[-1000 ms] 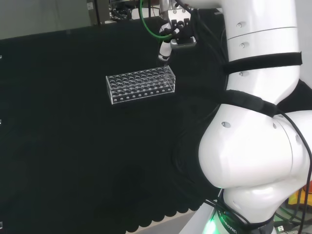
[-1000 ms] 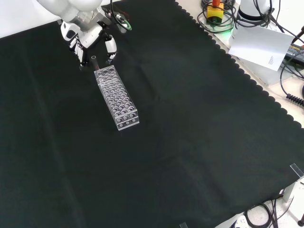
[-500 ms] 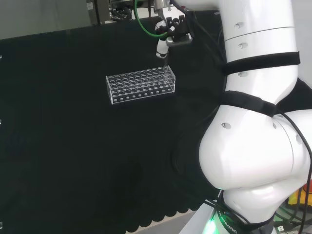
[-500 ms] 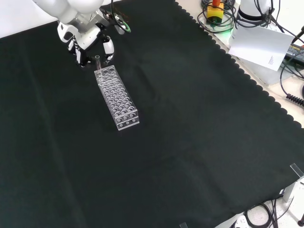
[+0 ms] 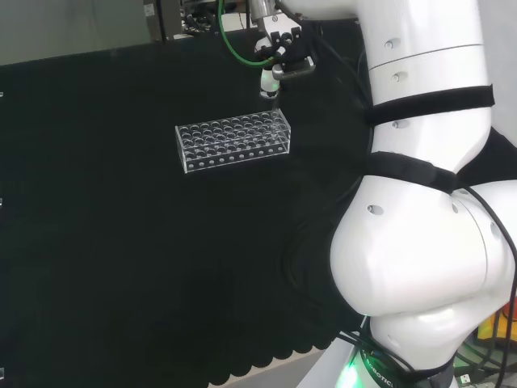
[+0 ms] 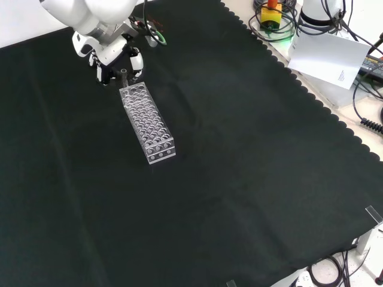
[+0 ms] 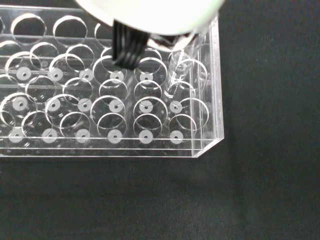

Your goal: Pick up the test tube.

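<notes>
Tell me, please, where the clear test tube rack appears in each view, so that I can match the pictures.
Head view: the test tube rack lies left of centre in the upper half, long side across, its right end under the hand.
Front view: the rack runs diagonally at upper left, its far end under the hand.
Wrist view: one end of the rack, rows of round holes.
Shared landmark: the rack's end nearest the hand.

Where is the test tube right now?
In the front view the test tube stands upright in the hand, at the far end of the clear rack, near the cloth's top left.
</notes>
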Robot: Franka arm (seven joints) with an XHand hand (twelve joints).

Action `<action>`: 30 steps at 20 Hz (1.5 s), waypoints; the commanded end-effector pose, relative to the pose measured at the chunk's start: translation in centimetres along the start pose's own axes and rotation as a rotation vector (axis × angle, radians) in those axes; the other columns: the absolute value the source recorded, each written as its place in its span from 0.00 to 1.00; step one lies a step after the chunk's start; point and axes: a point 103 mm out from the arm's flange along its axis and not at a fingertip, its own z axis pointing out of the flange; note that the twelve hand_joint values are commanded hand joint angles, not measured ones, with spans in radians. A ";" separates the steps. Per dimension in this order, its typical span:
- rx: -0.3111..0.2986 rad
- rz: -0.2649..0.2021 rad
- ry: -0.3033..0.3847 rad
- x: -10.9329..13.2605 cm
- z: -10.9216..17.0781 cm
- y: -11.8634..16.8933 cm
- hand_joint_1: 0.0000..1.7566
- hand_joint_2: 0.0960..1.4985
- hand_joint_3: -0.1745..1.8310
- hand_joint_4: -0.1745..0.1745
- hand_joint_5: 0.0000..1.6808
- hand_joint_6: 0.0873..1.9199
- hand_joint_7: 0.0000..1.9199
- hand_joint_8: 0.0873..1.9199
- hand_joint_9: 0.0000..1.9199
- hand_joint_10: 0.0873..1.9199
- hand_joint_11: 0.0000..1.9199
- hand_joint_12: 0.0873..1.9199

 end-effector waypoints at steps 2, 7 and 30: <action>-0.020 -0.024 0.031 -0.7 0.3 0.0 0.68 0.33 0.50 0.18 0.44 0.36 0.49 0.45 0.51 0.33 0.25 0.71; -0.048 -0.032 0.051 -1.1 -0.5 -0.2 0.68 0.33 0.50 0.20 0.42 0.37 0.45 0.47 0.48 0.35 0.23 0.72; -0.018 -0.022 0.052 -2.1 -1.0 -1.0 0.66 0.31 0.51 0.33 0.30 0.37 0.33 0.48 0.38 0.42 0.16 0.76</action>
